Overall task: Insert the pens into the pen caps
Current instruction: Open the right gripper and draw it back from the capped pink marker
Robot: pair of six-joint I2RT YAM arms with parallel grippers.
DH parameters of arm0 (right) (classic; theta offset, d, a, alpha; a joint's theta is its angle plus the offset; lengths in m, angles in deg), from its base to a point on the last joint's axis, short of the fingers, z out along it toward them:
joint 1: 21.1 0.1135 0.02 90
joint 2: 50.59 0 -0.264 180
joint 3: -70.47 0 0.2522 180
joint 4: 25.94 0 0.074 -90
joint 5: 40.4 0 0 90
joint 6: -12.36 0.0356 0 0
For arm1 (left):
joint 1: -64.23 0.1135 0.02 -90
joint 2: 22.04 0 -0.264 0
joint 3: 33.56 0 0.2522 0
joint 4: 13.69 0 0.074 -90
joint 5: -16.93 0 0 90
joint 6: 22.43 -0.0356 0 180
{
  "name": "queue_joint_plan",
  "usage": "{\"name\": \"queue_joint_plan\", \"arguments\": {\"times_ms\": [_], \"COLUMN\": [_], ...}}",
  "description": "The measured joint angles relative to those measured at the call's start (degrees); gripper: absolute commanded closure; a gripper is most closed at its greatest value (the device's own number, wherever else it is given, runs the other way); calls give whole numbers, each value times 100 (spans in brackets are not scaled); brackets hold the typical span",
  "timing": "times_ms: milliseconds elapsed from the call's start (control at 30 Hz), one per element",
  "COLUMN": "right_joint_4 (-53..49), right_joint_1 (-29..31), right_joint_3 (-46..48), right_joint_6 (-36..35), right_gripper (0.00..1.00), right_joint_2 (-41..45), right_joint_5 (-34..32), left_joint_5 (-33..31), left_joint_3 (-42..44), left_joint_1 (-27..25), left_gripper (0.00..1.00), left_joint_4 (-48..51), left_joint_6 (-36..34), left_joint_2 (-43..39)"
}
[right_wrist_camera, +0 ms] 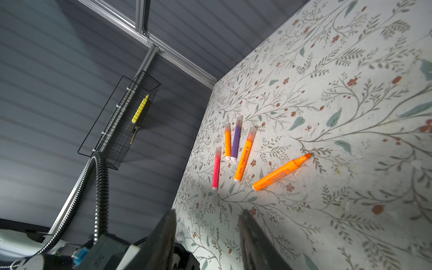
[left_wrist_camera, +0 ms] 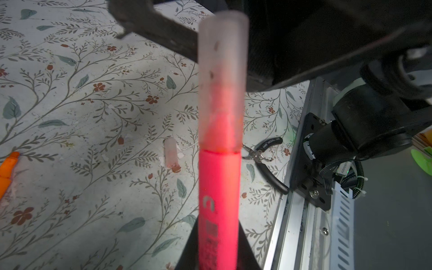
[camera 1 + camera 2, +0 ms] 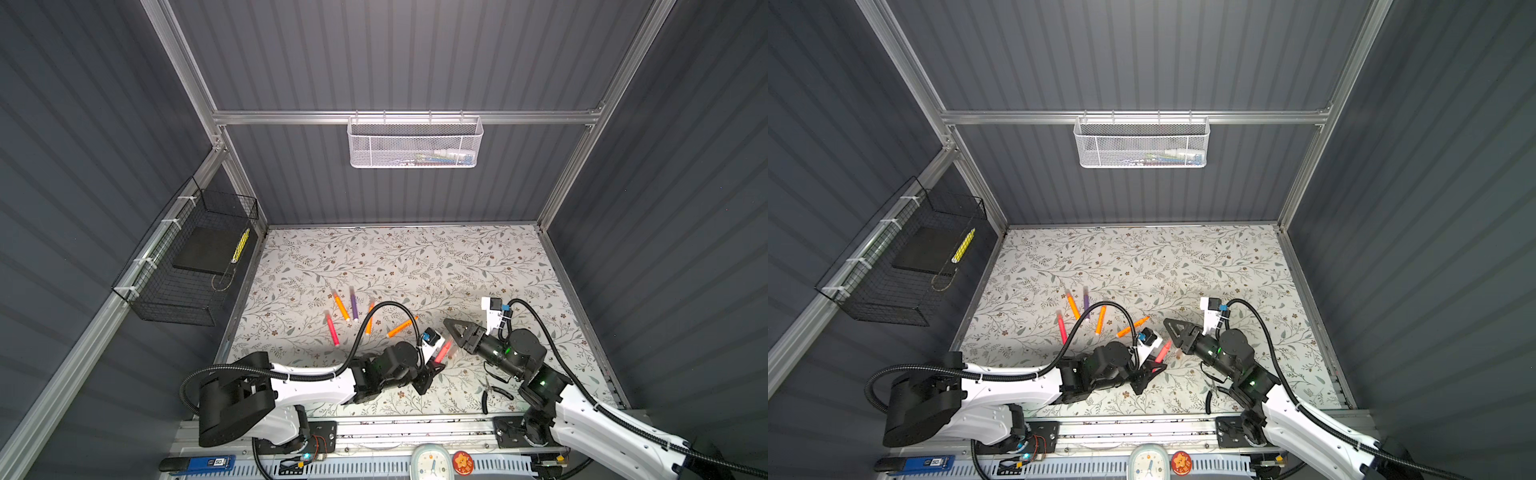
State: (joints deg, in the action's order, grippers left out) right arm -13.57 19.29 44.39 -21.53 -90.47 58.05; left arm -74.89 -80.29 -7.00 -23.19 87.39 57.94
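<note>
Low in the centre of both top views, the left hand [image 3: 433,366] pinches a pink-red pen [image 3: 444,351] whose tip sits inside a pale cap [image 2: 222,81]. Just beside it, the right hand [image 3: 449,325] has its fingers spread and empty. Left of centre on the floral desk [image 3: 457,266] lie five other pens [image 3: 354,306], one orange pen [image 3: 401,326] uncapped, and a loose cap [image 2: 171,154] lies near the pliers [image 2: 268,143].

Pliers [image 2: 257,155] on floral mat [image 3: 415,257]; white mesh basket [image 3: 411,145] on back rail; black wire basket [image 3: 174,307] left wall
</note>
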Motion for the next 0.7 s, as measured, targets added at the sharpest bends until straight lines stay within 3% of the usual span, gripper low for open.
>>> {"name": "queue_joint_plan", "arguments": {"times_ms": [400, 700], "right_joint_4": [-74, -223], "right_joint_1": [31, 129], "right_joint_3": [-2, -9], "right_joint_6": [22, -90], "right_gripper": [60, 71], "right_joint_2": [-46, -46], "right_joint_5": [26, -17], "left_joint_5": [-144, -142], "left_joint_3": [0, -20], "left_joint_1": [0, 0], "left_gripper": [100, 100], "left_joint_4": [-63, -63], "left_joint_6": [2, 2], "left_joint_2": [96, 227]}}
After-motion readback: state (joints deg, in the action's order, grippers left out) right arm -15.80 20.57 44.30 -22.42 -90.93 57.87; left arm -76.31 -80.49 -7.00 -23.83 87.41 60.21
